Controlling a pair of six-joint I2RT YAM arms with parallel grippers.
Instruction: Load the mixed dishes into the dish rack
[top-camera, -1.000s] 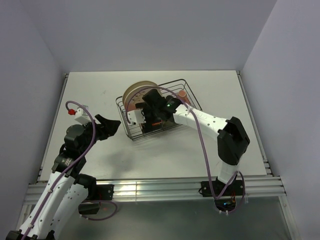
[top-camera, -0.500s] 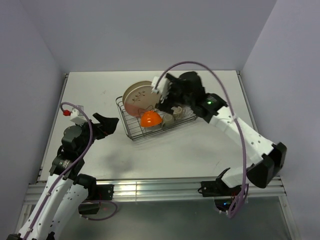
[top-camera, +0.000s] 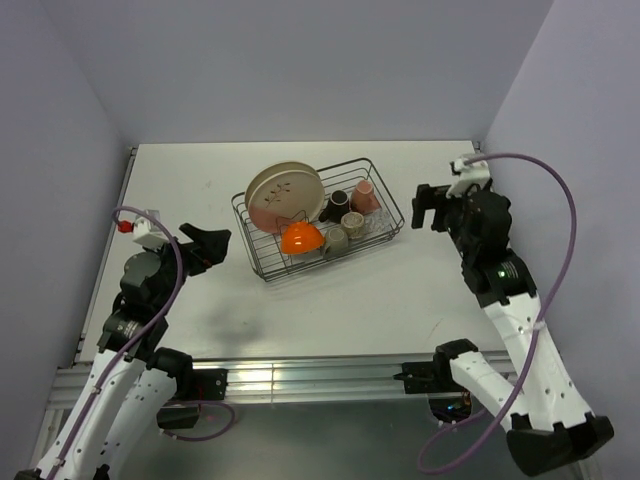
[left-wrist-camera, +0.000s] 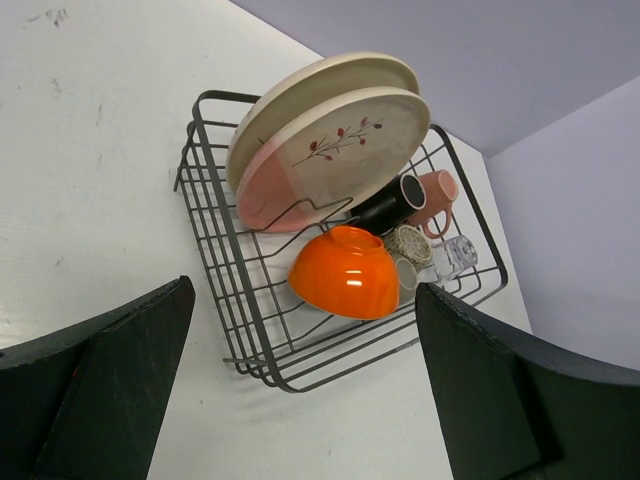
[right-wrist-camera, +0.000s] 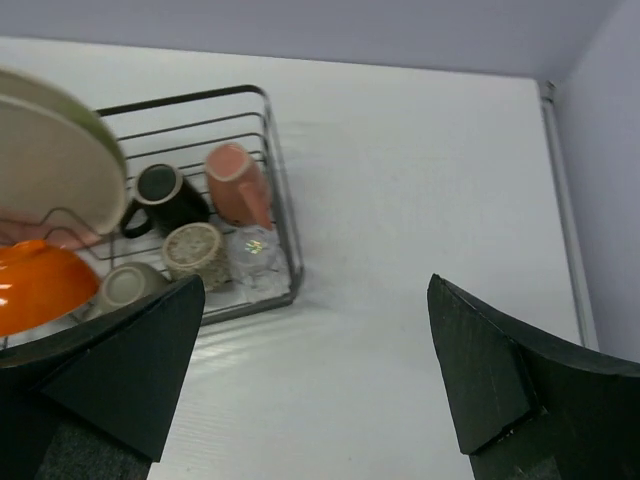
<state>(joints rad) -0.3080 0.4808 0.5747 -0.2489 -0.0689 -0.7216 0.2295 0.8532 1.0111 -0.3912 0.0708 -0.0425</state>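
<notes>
The black wire dish rack (top-camera: 392, 214) stands mid-table. In it two cream plates (top-camera: 285, 195) lean on edge, the pink-tinted one (left-wrist-camera: 335, 155) in front of the green-tinted one (left-wrist-camera: 320, 82). The orange bowl (top-camera: 301, 237) lies upside down beside them. A dark mug (top-camera: 335, 207), pink mug (top-camera: 364, 196), speckled mug (top-camera: 352, 222), olive mug (top-camera: 336, 239) and clear glass (top-camera: 376, 226) fill the right end. My left gripper (top-camera: 205, 245) is open and empty, left of the rack. My right gripper (top-camera: 430, 206) is open and empty, right of the rack.
The white table (top-camera: 330, 300) is walled at the back and both sides. A metal rail (top-camera: 300, 370) runs along the near edge. The right wrist view shows the rack's right wall (right-wrist-camera: 285, 220) and bare table (right-wrist-camera: 420, 180) beyond it.
My right arm has swung back from over the rack to its right side, leaving the orange bowl in the rack. My left gripper has drawn back slightly to the left.
</notes>
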